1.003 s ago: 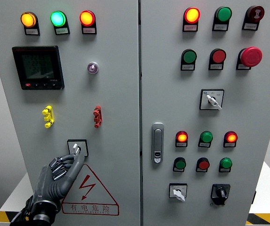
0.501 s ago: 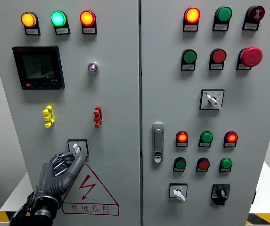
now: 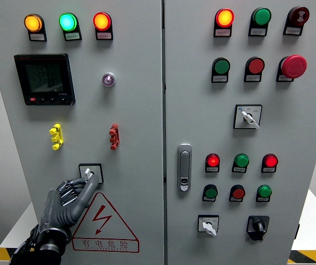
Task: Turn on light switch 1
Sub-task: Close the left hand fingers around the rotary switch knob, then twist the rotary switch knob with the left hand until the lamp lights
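A small white-handled rotary switch [image 3: 89, 173] sits in a black square frame low on the left cabinet door [image 3: 135, 110], just above the red warning triangle [image 3: 103, 223]. My left hand [image 3: 79, 187], dark grey, rises from the lower left corner. Its index finger stretches up and right, with the tip at the switch's handle. The other fingers are half bent and hold nothing. The switch's handle points up and slightly left. My right hand does not show.
Above the switch are yellow [image 3: 56, 137] and red [image 3: 113, 136] clips, a black meter display [image 3: 44, 79] and three lit lamps. The right door carries a handle [image 3: 185, 167], more lamps, selector switches and a red emergency button [image 3: 294, 66].
My left hand has barely moved, with the index fingertip staying near the switch. The two red lamps on the right door glow a little dimmer.
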